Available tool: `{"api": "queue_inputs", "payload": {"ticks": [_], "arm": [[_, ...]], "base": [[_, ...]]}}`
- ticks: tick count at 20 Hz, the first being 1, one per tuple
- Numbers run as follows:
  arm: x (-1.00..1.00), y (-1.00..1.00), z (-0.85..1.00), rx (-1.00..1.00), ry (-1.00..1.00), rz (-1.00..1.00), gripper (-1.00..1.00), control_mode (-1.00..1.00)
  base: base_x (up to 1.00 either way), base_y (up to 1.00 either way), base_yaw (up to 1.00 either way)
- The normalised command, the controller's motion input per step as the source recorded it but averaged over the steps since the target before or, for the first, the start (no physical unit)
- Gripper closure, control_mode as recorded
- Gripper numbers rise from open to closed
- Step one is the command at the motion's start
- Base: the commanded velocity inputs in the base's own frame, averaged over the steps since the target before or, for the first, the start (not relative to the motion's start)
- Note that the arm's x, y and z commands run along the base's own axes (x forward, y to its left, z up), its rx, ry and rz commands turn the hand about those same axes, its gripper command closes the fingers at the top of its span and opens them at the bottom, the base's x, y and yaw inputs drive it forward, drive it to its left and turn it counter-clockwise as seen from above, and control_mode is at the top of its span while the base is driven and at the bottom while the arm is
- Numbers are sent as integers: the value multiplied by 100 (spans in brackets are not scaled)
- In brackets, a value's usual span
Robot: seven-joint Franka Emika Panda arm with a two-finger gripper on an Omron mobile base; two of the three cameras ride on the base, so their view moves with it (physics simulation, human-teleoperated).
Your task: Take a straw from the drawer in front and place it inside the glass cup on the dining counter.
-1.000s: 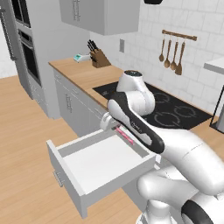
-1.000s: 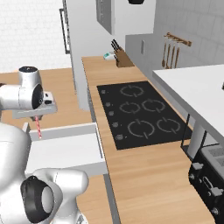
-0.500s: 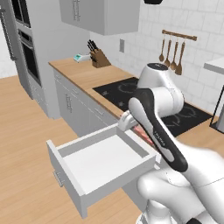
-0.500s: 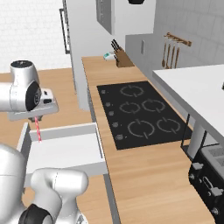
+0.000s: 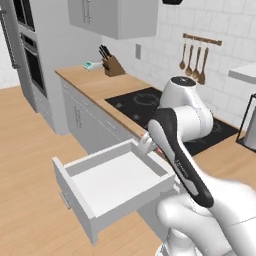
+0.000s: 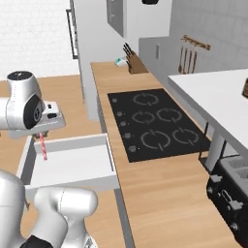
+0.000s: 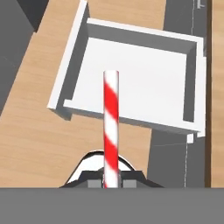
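arm about as high as before | gripper [image 7: 111, 183] pinches straw [image 7: 111, 127] above drawer [image 7: 131, 83] | risk: thin straw slips or swings loose in transit

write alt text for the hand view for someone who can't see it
A red and white striped straw is held in the shut claw and points away from the camera, above an open white drawer. The part of the drawer in view has nothing lying in it. Light wood floor shows around it.

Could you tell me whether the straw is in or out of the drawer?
Out: the gripper holds the straw above the open drawer.
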Motion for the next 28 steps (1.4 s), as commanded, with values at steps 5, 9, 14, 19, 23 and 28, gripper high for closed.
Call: {"api": "queue_inputs", "payload": {"ticks": [5,9,14,19,23,28], "arm": [[0,0,0,0,0,0,100,100],[0,0,0,0,0,0,100,100],[0,0,0,0,0,0,100,100],[0,0,0,0,0,0,100,100],[0,0,0,0,0,0,100,100],[0,0,0,0,0,0,100,100]], "base": [[-100,14,1],[-95,93,37],[-51,99,58],[-53,84,32],[-100,37,-5],[-100,12,-18]]}}
